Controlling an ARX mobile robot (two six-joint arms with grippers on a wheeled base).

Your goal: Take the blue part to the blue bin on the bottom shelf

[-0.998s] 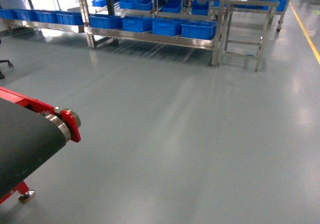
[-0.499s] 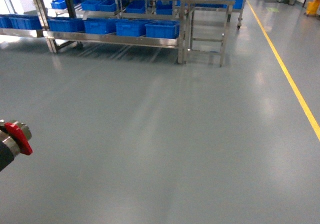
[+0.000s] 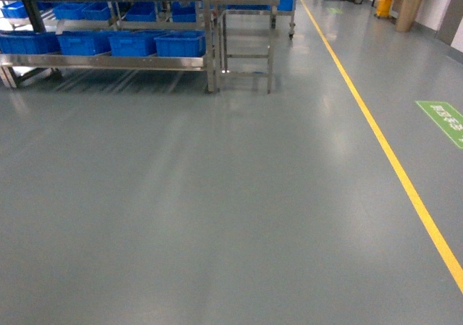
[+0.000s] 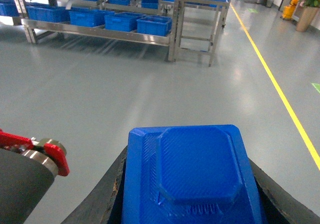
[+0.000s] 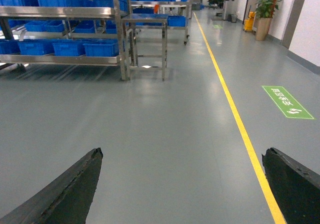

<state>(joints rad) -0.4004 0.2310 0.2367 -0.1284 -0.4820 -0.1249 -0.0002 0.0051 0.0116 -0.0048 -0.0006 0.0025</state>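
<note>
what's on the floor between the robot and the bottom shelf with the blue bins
Nothing: bare grey floor up to the bottom shelf, in the head view. The left tool holds the blue part.

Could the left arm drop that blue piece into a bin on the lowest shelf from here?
Probably not yet: the left gripper holds the blue part, but the bottom shelf lies far across open floor.

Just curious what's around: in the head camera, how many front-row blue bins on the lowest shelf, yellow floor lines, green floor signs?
Blue plastic bins, front row of the steel bottom shelf: 4
Yellow painted floor line: 1
Green floor sign: 1
Total: 6
</note>
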